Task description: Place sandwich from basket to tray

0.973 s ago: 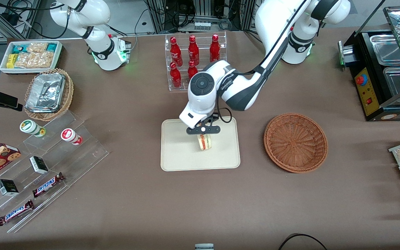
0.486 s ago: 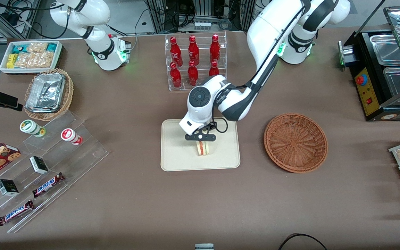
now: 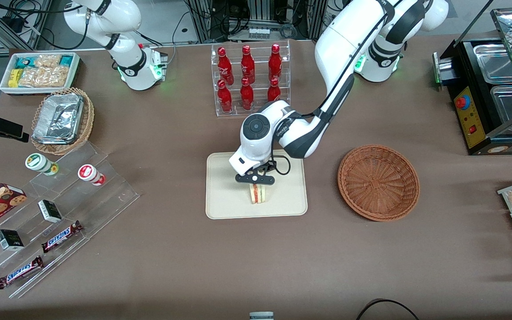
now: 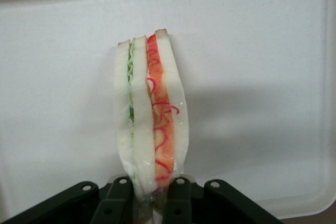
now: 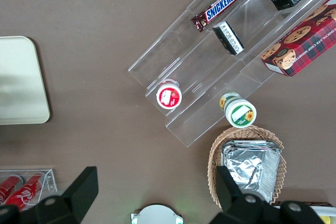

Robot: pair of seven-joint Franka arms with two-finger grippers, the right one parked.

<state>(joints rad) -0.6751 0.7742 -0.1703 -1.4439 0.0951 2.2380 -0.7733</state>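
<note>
Even overhead light, soft shadow beneath the gripper (image 3: pixel 256 186) on the tray (image 3: pixel 225 209), sandwich (image 4: pixel 151 114) sharp, foil glare.

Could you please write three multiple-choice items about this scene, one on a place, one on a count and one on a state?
1. Where is the sandwich?
A. in the basket
B. over the tray, in the gripper
C. on the bare table

2. How many red bottles stand in the clear rack?
A. four
B. six
C. nine

3. What state is the basket in?
A. empty
B. holding a foil container
C. tipped upside down

Answers:
1 B: the gripper clamps the wedge between its fingers above the cream tray, as the wrist view also shows.
2 B: the red bottles make two rows of three in the clear rack.
3 A: the reddish-brown basket sits upright beside the tray with only bare weave showing.
</note>
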